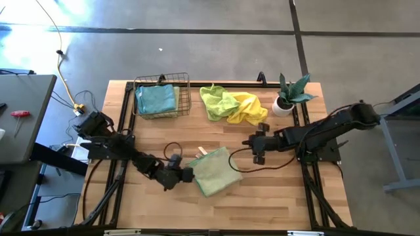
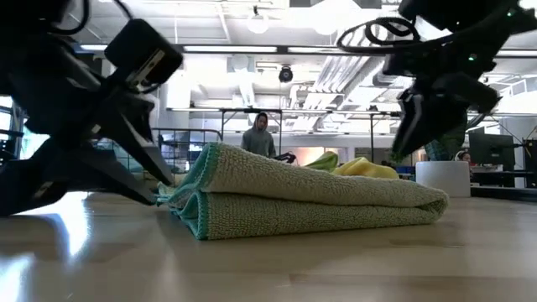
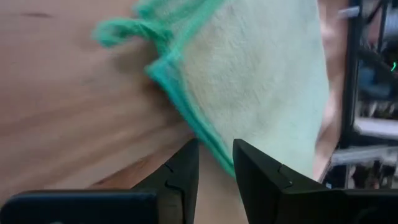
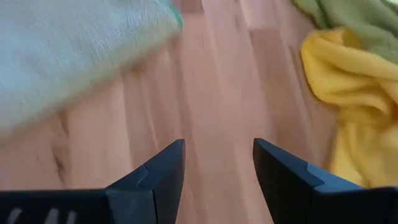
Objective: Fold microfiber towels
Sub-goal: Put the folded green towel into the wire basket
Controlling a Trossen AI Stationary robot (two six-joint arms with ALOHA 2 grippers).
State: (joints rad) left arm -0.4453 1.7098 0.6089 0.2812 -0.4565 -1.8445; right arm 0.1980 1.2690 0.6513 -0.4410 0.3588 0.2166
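While no writing shows, folded sage towel [image 1: 215, 172], left gripper [image 1: 188, 175] beside it.

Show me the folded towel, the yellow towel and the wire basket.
Folded towel [image 1: 215, 172], high view, middle of its top layer.
Yellow towel [image 1: 248, 105], high view, on its bunched middle.
Wire basket [image 1: 162, 79], high view, on its far rim.
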